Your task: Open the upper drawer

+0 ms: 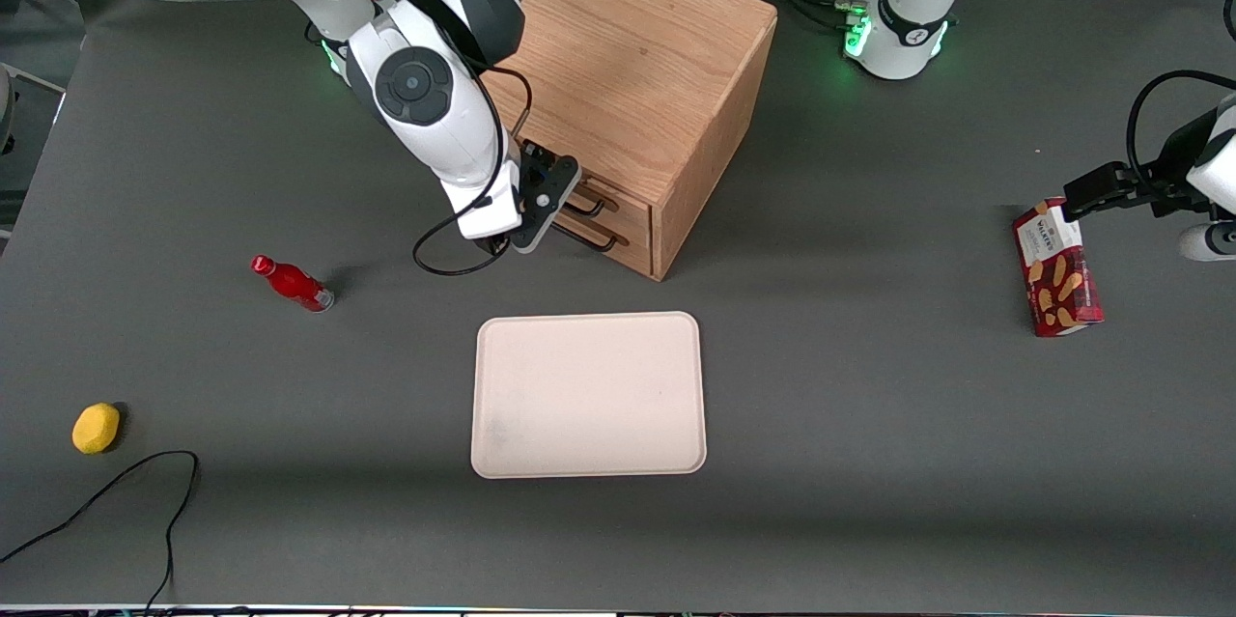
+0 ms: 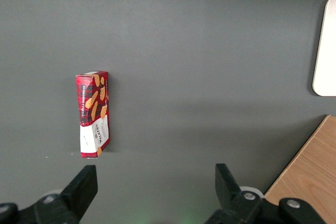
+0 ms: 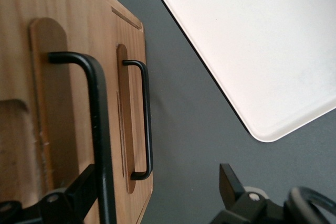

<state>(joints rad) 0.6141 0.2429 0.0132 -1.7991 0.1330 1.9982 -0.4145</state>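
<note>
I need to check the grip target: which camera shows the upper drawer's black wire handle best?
The right wrist view: the upper drawer's black wire handle fills it, right by the hand. The front view has it mostly hidden by the arm; the left wrist view misses it.

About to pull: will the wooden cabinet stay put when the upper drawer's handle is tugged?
Probably stays: the cabinet looks solid oak, bulky, flat on the table. The upper drawer's wire handle looks stiff but smooth, so the open gripper straddling it might slip.
</note>
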